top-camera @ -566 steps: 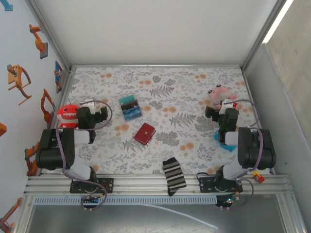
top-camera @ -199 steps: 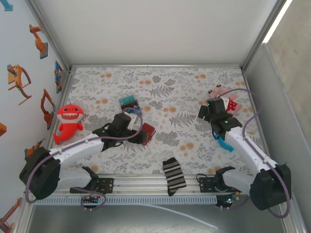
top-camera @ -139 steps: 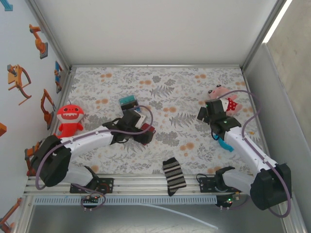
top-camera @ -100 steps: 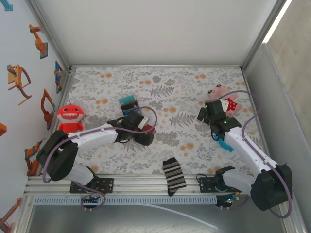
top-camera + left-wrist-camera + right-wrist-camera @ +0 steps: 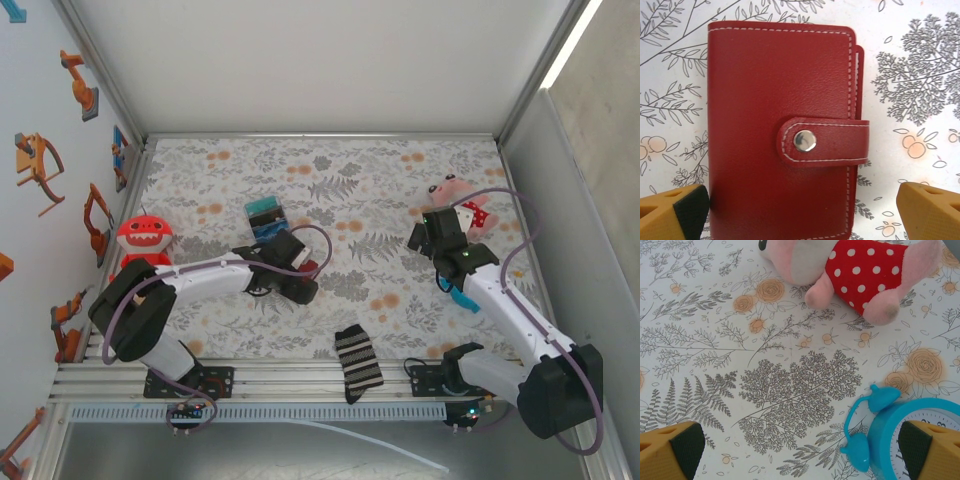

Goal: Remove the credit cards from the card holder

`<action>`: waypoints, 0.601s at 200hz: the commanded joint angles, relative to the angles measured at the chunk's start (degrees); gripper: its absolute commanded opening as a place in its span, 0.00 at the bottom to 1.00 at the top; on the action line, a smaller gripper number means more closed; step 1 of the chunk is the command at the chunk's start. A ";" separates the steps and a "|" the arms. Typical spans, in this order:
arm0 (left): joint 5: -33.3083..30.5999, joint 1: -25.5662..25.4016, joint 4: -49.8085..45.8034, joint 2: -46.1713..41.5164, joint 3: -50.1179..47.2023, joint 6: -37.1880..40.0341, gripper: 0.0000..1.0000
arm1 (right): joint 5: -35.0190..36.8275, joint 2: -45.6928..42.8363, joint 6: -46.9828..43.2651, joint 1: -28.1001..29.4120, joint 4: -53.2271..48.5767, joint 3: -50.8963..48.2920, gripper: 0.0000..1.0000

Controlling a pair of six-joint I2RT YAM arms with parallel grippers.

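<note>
The card holder (image 5: 780, 125) is a dark-red wallet lying flat on the floral cloth, folded shut with its snap tab (image 5: 822, 142) fastened. The credit cards are hidden inside it. My left gripper (image 5: 800, 212) hovers open right above it, one yellow finger (image 5: 672, 212) at its left edge and the other finger (image 5: 930, 210) off to its right over the cloth. From above, the left gripper (image 5: 300, 280) covers most of the card holder (image 5: 317, 267). My right gripper (image 5: 420, 237) stands open over bare cloth at the right, holding nothing.
A pink plush in a red dotted dress (image 5: 865, 270) and a blue alarm clock (image 5: 920, 440) lie close to the right gripper (image 5: 800, 450). A teal-black-blue striped box (image 5: 265, 215) sits behind the left gripper. A red shark plush (image 5: 140, 240) lies far left, a striped sock (image 5: 358, 362) at the front edge.
The left arm has reached right from beside the shark plush and settled over the card holder. The right arm has lifted its gripper higher above the table and has barely moved in the last second.
</note>
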 commanded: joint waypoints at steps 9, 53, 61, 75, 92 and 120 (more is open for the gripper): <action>-3.29 -0.21 -1.29 0.52 1.64 -0.43 0.97 | 1.34 -0.48 1.16 0.48 -0.44 -0.39 0.99; -3.80 -0.29 -1.49 2.57 2.73 0.58 0.97 | 0.75 1.28 1.12 0.57 0.35 0.18 0.99; -3.32 -0.31 -1.45 2.96 2.83 1.05 0.97 | 0.73 1.61 1.10 0.55 0.44 0.35 0.99; -3.39 -0.55 -1.42 3.16 2.70 1.68 0.97 | 0.57 2.04 1.10 0.68 0.44 0.68 0.99; -3.47 -0.56 -1.34 3.15 2.44 2.30 0.97 | 0.37 2.44 1.17 0.87 0.44 0.93 1.00; -2.05 -0.63 -1.43 3.64 2.05 2.79 0.97 | 0.03 2.67 1.54 1.29 0.40 1.32 0.99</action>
